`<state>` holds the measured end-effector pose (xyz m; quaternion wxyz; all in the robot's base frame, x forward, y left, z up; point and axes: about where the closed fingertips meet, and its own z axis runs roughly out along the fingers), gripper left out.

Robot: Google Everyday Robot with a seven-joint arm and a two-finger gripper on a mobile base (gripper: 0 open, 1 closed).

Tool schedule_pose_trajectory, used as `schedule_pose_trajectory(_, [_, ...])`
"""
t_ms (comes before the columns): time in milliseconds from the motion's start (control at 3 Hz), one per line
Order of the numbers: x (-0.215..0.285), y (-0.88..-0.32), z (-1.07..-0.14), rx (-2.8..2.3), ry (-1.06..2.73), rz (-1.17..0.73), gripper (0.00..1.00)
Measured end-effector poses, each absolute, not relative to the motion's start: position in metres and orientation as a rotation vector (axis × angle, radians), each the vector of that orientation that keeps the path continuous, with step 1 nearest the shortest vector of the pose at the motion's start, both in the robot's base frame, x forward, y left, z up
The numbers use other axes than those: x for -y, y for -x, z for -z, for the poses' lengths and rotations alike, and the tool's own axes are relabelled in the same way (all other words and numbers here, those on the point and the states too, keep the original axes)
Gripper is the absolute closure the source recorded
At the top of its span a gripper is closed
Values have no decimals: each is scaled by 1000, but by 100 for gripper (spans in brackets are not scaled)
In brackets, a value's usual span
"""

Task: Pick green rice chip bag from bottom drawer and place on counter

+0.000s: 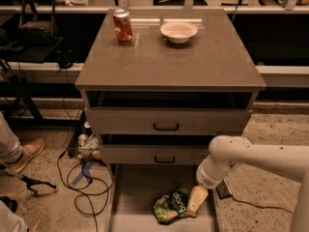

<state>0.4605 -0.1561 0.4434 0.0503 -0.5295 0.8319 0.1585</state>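
The green rice chip bag (pixel 173 205) lies on the floor of the open bottom drawer (pixel 137 187), towards its front right. My gripper (pixel 197 200) hangs from the white arm (pixel 251 156) that reaches in from the right, and its pale fingers touch the bag's right edge. The counter (pixel 169 62) is the grey-brown top slab above the drawers.
A red soda can (pixel 123 26) and a white bowl (pixel 178 31) stand at the back of the counter. Two upper drawers with black handles (pixel 165 127) are slightly open. Cables (pixel 79 187) and a person's shoe (pixel 24 153) are on the floor at left.
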Motion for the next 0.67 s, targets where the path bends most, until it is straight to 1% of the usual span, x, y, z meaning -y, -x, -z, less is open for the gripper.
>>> schedule_pose_trajectory(333, [128,-464,-380,-2498,1653,-519,0])
schedule_pose_trajectory(667, [104,-487,-310,-2440,1625,-503,0])
